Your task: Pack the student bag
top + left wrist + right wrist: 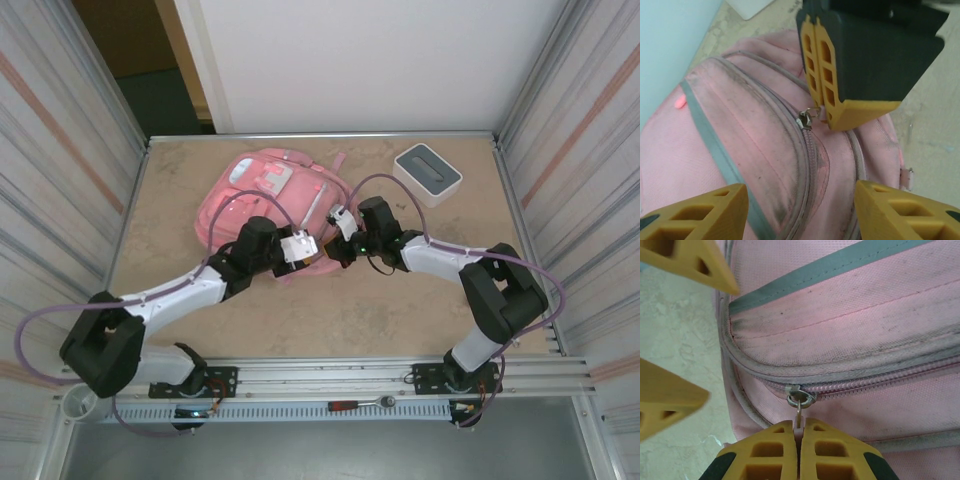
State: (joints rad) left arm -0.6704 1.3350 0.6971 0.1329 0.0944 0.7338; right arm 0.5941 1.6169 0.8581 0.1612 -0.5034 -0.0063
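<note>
Top external view: the student bag lies flat on the bench, upper middle of the frame, a little left of centre. Both arms reach in to its lower edge. In the right wrist view, a grey zip curves across the pink fabric, and its metal zipper pull hangs at the lower centre of the frame. The right gripper has its fingers pressed together on that pull. In the left wrist view, the left gripper hangs over the bag with its fingers apart, gripping nothing. A white-and-grey box sits at the upper right of the bench, well apart from the bag.
</note>
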